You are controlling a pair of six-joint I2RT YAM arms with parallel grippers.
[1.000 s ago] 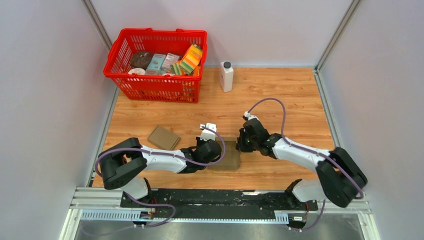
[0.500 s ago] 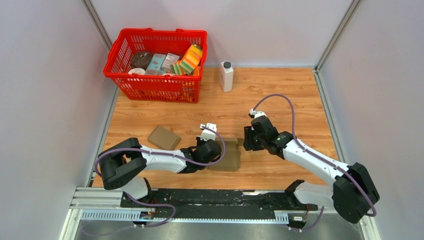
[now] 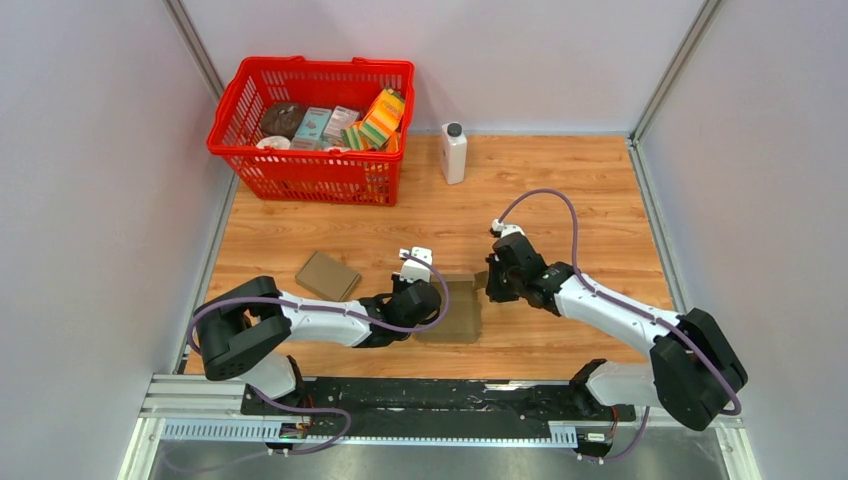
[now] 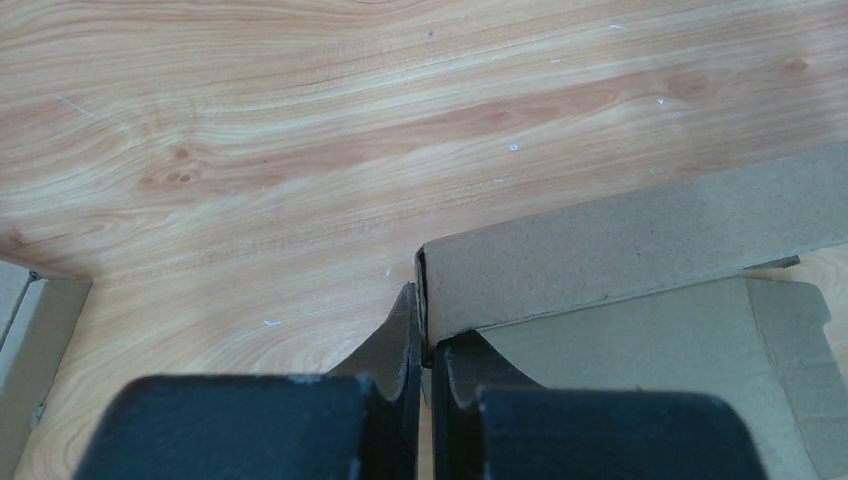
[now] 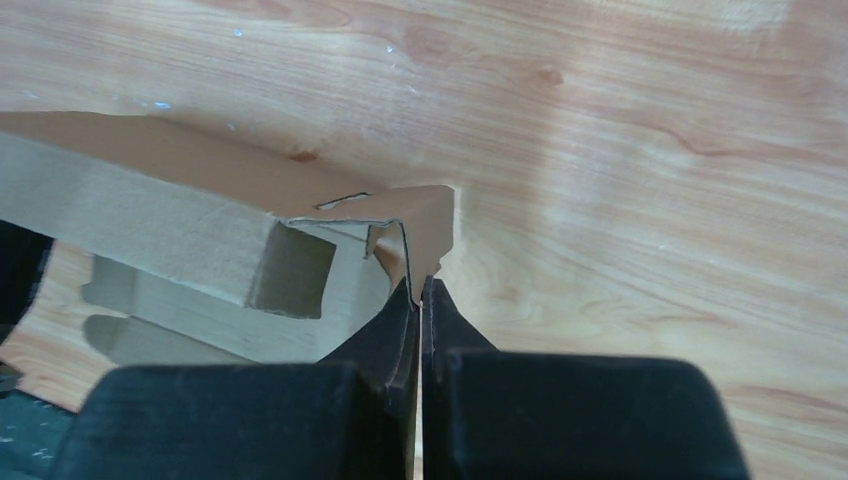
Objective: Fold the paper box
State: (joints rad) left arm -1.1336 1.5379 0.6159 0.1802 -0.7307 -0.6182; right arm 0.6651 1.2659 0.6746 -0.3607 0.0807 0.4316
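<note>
The brown paper box lies half-formed on the wooden table between my two arms. My left gripper is shut on the end of the box's raised side wall; in the left wrist view the fingertips pinch the cardboard edge. My right gripper is shut on a small corner flap at the box's far right corner, with thin cardboard caught between its tips. The right wrist view shows the box with its folded wall and an open hollow end.
A second flat brown cardboard piece lies left of the box. A red basket full of packaged goods stands at the back left, with a white bottle to its right. Grey walls enclose the table.
The right gripper let go and drew back to the right with its jaws apart, then returned and closed on the box's corner flap. The left gripper kept its hold.
</note>
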